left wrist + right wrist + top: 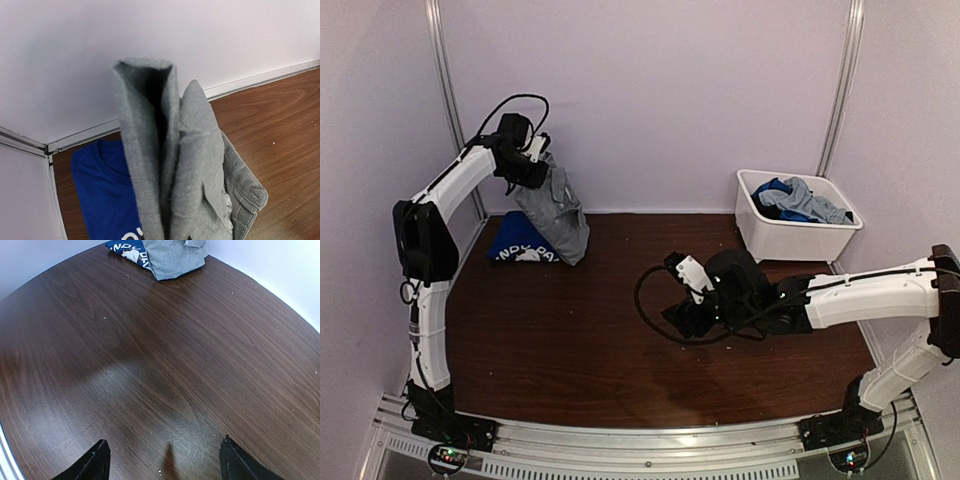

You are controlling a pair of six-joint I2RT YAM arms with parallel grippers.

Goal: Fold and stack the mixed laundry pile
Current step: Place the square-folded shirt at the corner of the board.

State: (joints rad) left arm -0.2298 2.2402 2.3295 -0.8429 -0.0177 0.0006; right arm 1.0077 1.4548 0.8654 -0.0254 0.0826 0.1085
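**Operator:** Jaws status?

**Technician:** Left jaws: clenched on the upper end of a grey garment [558, 215], raised well above the worktop [580, 330] at the back left corner. Right jaws: released, with nothing between them, low over the bare middle of the worktop.

**Operator:** Location of the laundry?

**Technician:** Three positions.
- The grey garment hangs from the left jaws.
- A folded blue shirt [520, 245] with white print lies flat on the worktop in the back left corner.
- More blue and grey clothes [798, 200] sit in the white bin [760, 238] at the back right.

**Operator:** Which relation governs the next move?

**Technician:** The grey garment's long axis slants down to the right from the left jaws. Its lower end meets the right side of the blue shirt.

To stack it, the left arm [440, 200] would probably lower the garment and lay it down, so that the axis turns flat across the shirt.

The right arm [870, 295] is well apart from this pair and nearer the bin, so the placing likely falls to the left arm alone.
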